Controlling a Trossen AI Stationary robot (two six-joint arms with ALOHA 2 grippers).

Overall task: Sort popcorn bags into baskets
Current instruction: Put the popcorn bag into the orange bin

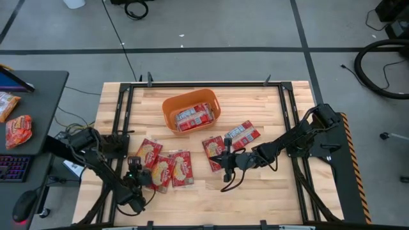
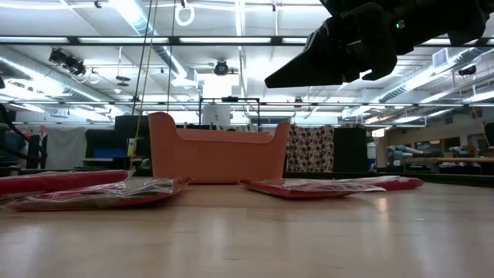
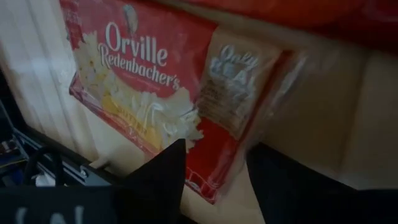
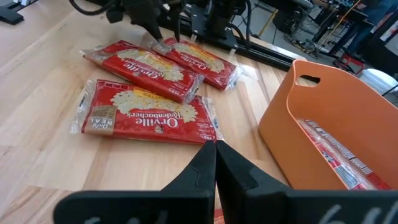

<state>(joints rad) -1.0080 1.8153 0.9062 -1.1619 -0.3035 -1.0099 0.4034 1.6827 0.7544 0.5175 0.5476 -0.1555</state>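
Observation:
An orange basket [image 1: 190, 110] at the table's far middle holds popcorn bags [image 1: 193, 117]. Three red popcorn bags lie flat at near left [image 1: 149, 153], [image 1: 163, 170], [image 1: 181, 168]. Two more lie to the right [image 1: 216, 152], [image 1: 241, 134]. My left gripper [image 3: 216, 150] is open and low at the near end [image 3: 214, 177] of one of the left bags, a finger on either side of that end. It also shows in the right wrist view [image 4: 163, 42]. My right gripper [image 4: 214, 155] is shut on nothing and hangs above the table by the right bags [image 1: 225, 161].
Black frame rails [image 1: 121, 128] run along the table's left, right and far sides. A side table at the left carries two orange snack packs [image 1: 18, 131]. Bare wood [image 1: 255, 191] lies along the near edge between the arms.

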